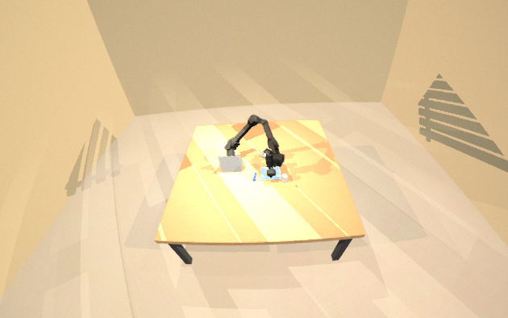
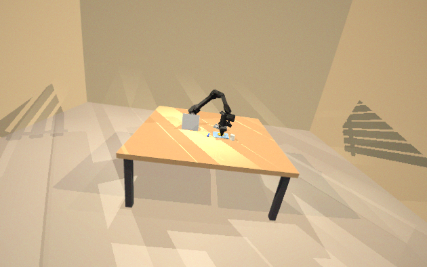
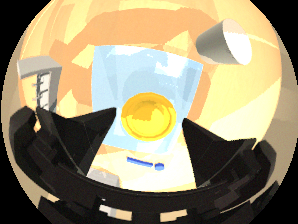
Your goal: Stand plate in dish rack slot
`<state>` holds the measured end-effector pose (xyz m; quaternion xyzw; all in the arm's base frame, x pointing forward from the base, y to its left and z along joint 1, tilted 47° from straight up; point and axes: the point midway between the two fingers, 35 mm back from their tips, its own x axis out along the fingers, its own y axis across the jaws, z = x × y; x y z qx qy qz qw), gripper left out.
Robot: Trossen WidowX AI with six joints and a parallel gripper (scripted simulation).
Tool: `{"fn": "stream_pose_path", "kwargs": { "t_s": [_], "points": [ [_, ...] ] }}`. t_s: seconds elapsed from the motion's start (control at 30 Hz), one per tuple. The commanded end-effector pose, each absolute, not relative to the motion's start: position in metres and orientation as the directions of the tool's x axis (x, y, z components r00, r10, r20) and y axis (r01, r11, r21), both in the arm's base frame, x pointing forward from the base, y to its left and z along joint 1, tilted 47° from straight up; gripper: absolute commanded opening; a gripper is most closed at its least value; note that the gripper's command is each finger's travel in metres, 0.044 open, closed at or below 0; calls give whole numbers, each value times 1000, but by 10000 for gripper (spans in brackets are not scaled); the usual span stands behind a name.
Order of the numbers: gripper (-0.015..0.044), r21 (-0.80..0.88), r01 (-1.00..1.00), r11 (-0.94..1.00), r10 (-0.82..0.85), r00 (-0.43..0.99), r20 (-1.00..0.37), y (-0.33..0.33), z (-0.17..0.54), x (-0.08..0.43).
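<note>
The yellow round plate (image 2: 219, 134) (image 3: 145, 126) lies flat on a light-blue mat (image 1: 263, 177) (image 2: 215, 136) (image 3: 105, 75). In the top view the gripper hides most of the plate. My gripper (image 1: 271, 175) (image 2: 221, 135) (image 3: 149, 116) is open and points down over the plate. In the wrist view the plate shows between the two spread fingertips; whether they touch it cannot be told. The dish rack (image 1: 264, 154) (image 2: 215, 126) (image 3: 40, 66) stands behind the mat, partly hidden by the arm in the top and exterior views. Its rails show at the left of the wrist view, with no plate among them.
A white cup (image 1: 285, 177) (image 2: 232, 137) (image 3: 212, 46) stands close to the mat's right side in the top and exterior views. A small blue utensil (image 1: 254, 177) (image 2: 208, 135) (image 3: 140, 161) lies to its left. A grey upright panel (image 1: 231, 164) (image 2: 190, 122) stands farther left, near the arm's base.
</note>
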<state>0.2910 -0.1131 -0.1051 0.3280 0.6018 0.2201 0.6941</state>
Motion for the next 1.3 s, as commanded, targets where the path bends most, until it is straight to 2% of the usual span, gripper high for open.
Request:
{"fn": "stream_pose_path", "kwargs": {
  "t_s": [0.0,0.07,0.3,0.67,1.0,1.03,1.27],
  "points": [
    [400,726,96,681,706,174,-686,-106,-109,290],
    [350,726,96,681,706,174,-686,-106,-109,290],
    [350,726,96,681,706,174,-686,-106,-109,290],
    [277,726,96,681,706,174,-686,-106,-109,290],
    [15,720,99,687,701,174,-692,-140,-84,288],
    [0,720,99,687,700,174,-692,-144,-80,288],
    [0,718,100,688,699,174,-694,-171,-57,283]
  ]
}}
